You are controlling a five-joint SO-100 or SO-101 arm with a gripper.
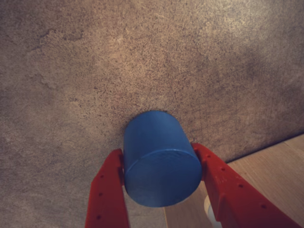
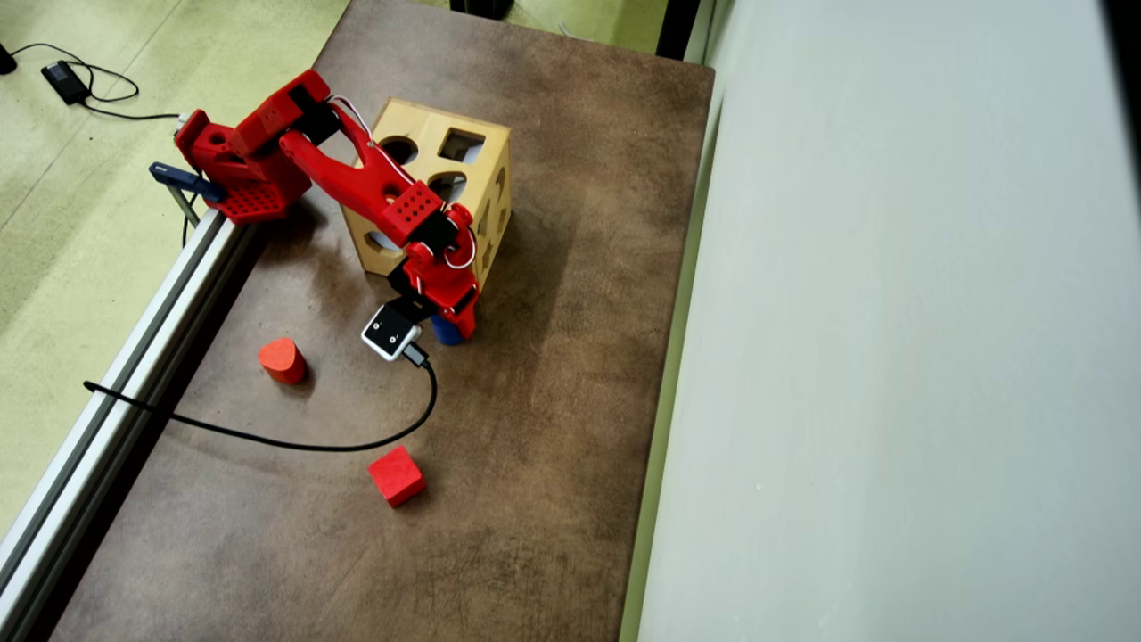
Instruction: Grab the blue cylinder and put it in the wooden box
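fingers [image 1: 164,209] red, pinching blue cylinder [image 1: 160,159] | table [image 2: 553,428] mottled brown, matte | floor [image 2: 80,223] pale green | wall [image 2: 891,357] grey

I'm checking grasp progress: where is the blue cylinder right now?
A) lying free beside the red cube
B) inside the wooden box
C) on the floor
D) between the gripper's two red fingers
D: in the wrist view the blue cylinder sits between the red fingers of the gripper.

Wooden box [image 2: 486,192] crowds hand [image 2: 450,325]; table [image 2: 553,428] beyond open.
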